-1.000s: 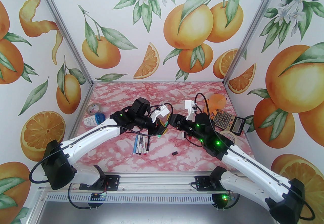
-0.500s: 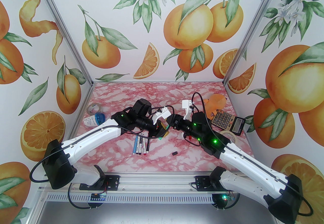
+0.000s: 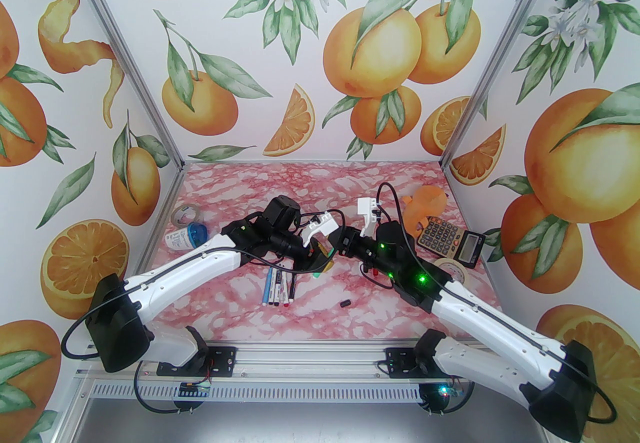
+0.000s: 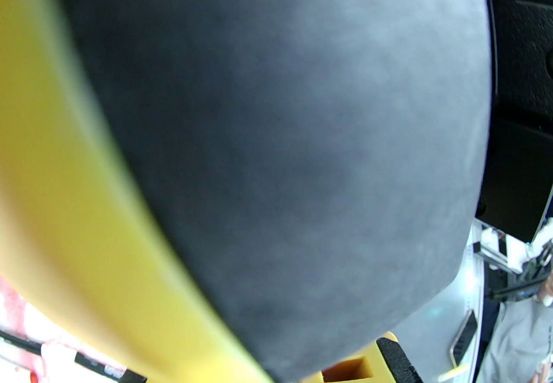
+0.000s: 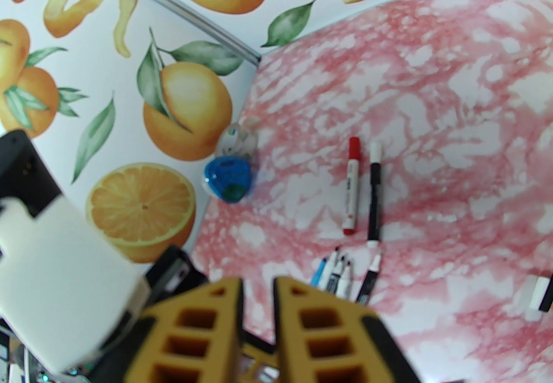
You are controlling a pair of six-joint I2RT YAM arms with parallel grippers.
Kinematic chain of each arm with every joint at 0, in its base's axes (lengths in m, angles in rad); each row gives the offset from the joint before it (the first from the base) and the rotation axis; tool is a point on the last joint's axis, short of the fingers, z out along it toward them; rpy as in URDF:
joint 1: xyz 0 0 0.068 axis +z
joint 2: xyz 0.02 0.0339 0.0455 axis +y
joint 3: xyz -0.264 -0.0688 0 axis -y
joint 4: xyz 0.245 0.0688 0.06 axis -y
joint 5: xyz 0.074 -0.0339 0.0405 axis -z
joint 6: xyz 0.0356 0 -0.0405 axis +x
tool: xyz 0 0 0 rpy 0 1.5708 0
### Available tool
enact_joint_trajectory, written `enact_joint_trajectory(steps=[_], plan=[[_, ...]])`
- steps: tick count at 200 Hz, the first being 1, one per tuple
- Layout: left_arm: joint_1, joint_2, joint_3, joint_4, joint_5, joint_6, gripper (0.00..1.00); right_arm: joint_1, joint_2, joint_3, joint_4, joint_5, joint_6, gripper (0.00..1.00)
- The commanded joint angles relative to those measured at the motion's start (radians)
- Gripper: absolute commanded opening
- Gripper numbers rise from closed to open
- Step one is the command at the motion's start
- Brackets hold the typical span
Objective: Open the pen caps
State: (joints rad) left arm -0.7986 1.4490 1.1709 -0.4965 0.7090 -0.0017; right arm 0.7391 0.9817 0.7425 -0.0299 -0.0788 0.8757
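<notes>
**Top external view: one cap plainly off, green pen in hand, two pens waiting**

Both arms are meeting nose to nose over the middle of the table (image 3: 325, 191). The left gripper (image 3: 322, 260) is clamping shut. A green stub is poking out below its fingers, and I'm taking that for the green pen (image 3: 316, 275). The right gripper (image 5: 258, 286) is pressing its fingers nearly together, leaving a thin slit. I cannot tell what it is pinching, if anything. It is sitting right at the left one's tip, though, which is where a cap would be.

Done, as far as I'm seeing: a loose black cap (image 3: 345, 303) is lying alone, nearer the arms' bases. Five pens (image 3: 279, 288) are lying side by side to its left. In the right wrist view their ends are looking thin and bare, like nibs.

Left to do: a red pen (image 5: 351, 186) and a black pen (image 5: 375, 195) are lying side by side beyond that bunch. The first is wearing its red cap (image 5: 354, 147) and the second a white cap (image 5: 376, 150). I'm judging the job a little past halfway, with those two waiting and the green one seemingly being worked on.
</notes>
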Motion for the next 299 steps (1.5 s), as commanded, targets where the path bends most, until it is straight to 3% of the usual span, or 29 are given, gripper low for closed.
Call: enact_joint_trajectory(steps=[1, 59, 97, 138, 198, 234, 299], plan=[[-0.005, 0.012, 0.022, -0.019, -0.009, 0.021, 0.11, 0.008, -0.033, 0.019, 0.019, 0.095, 0.020, 0.07], [-0.031, -0.004, 0.019, -0.054, -0.207, 0.071, 0.07, -0.020, -0.086, 0.080, -0.128, 0.328, 0.072, 0.05], [-0.035, -0.003, 0.018, -0.054, -0.200, 0.071, 0.07, -0.056, -0.138, 0.054, -0.091, 0.392, 0.105, 0.04], [-0.035, -0.019, 0.013, -0.036, -0.169, 0.055, 0.06, -0.104, -0.139, 0.071, -0.113, 0.282, 0.018, 0.06], [0.012, -0.134, -0.021, 0.012, -0.227, 0.053, 0.08, -0.106, -0.130, -0.003, -0.336, 0.138, -0.150, 0.08], [0.034, -0.157, -0.031, 0.028, -0.236, 0.045, 0.08, -0.051, -0.051, -0.009, -0.561, 0.229, -0.154, 0.08], [0.038, -0.165, -0.041, 0.040, -0.252, 0.039, 0.08, 0.031, 0.001, -0.147, -0.584, 0.231, -0.107, 0.10]])
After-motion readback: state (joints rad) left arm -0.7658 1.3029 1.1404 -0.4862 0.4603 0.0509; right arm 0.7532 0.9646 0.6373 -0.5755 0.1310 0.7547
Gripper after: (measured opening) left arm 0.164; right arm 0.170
